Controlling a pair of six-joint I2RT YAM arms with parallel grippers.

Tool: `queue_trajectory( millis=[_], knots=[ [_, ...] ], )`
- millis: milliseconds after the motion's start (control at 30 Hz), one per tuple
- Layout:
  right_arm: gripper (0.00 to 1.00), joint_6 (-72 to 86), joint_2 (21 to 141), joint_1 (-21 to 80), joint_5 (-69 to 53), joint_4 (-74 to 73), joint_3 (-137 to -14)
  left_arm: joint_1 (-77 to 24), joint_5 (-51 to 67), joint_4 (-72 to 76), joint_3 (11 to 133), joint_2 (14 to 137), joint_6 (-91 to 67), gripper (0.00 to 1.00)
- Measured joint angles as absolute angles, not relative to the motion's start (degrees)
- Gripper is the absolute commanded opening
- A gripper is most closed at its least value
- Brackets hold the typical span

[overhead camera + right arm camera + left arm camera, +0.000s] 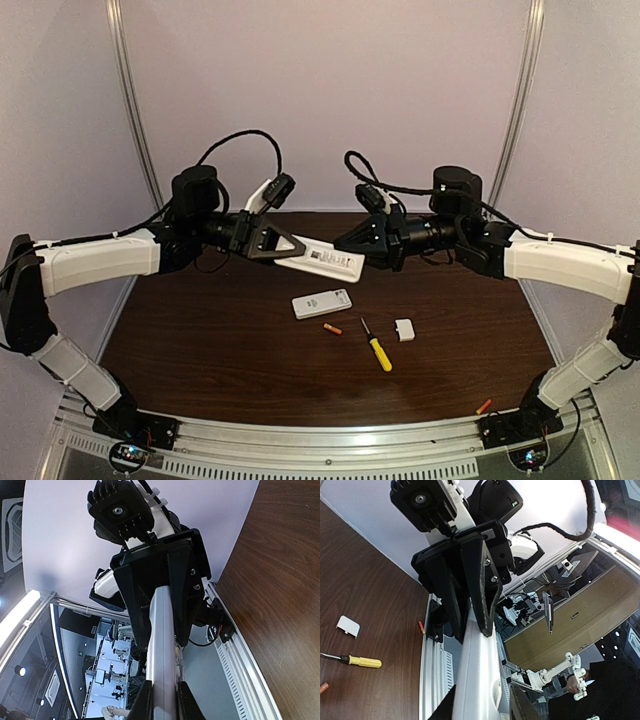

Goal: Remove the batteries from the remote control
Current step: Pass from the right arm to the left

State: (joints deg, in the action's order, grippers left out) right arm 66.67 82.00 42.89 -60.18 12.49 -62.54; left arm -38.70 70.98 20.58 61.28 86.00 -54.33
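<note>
A white remote is held in the air between both grippers, above the far middle of the table. My left gripper is shut on its left end and my right gripper is shut on its right end. The left wrist view looks along the remote from my left gripper to the right gripper. The right wrist view shows the remote clamped in my right gripper. One orange-red battery lies on the table; another battery lies by the front right rail. Any battery inside the held remote is hidden.
A second white remote lies on the table below the held one. A yellow-handled screwdriver and a small white cover lie near the first battery. The metal rail runs along the near edge.
</note>
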Motion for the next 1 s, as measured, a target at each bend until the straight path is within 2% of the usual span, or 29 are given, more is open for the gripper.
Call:
queue_trajectory(
  millis=[100, 167, 233, 267, 367, 500, 767, 867, 933, 1000],
  knots=[
    [0.00, 65.67, 82.00, 42.96, -60.55, 12.60, -62.74, -38.70, 70.87, 20.12, 61.23, 86.04, -55.05, 0.07],
    [0.00, 64.82, 82.04, 43.03, -60.31, 12.32, -62.76, -38.65, 70.85, 19.70, 61.19, 86.04, -55.77, 0.01],
    [0.00, 64.49, 82.04, 43.05, -60.14, 11.90, -62.76, -38.68, 70.76, 19.51, 61.10, 86.06, -55.83, 0.00],
    [0.03, 64.25, 82.04, 43.05, -59.94, 11.77, -62.76, -38.68, 70.76, 19.42, 61.10, 86.06, -55.81, 0.00],
    [0.28, 62.59, 82.00, 43.05, -58.87, 10.13, -63.31, -38.59, 70.72, 18.94, 61.04, 86.06, -55.20, 0.00],
    [0.52, 58.65, 81.97, 43.13, -53.91, 4.29, -65.52, -38.54, 70.26, 16.86, 61.06, 85.93, -52.64, 0.00],
    [0.73, 49.56, 78.94, 41.65, -37.93, -10.11, -67.35, -38.57, 64.42, 2.42, 62.37, 84.25, -42.87, 0.00],
    [0.90, 46.28, 77.28, 40.56, -32.40, -15.09, -68.18, -37.80, 61.73, -0.19, 62.39, 83.57, -42.15, 0.00],
    [0.98, 44.60, 76.27, 39.97, -29.23, -17.04, -68.49, -37.28, 58.98, -1.63, 62.39, 83.24, -42.02, 0.00],
    [1.00, 43.11, 75.26, 39.38, -26.37, -18.61, -68.49, -37.04, 55.86, -3.11, 62.50, 82.83, -41.63, 0.00]
  ],
)
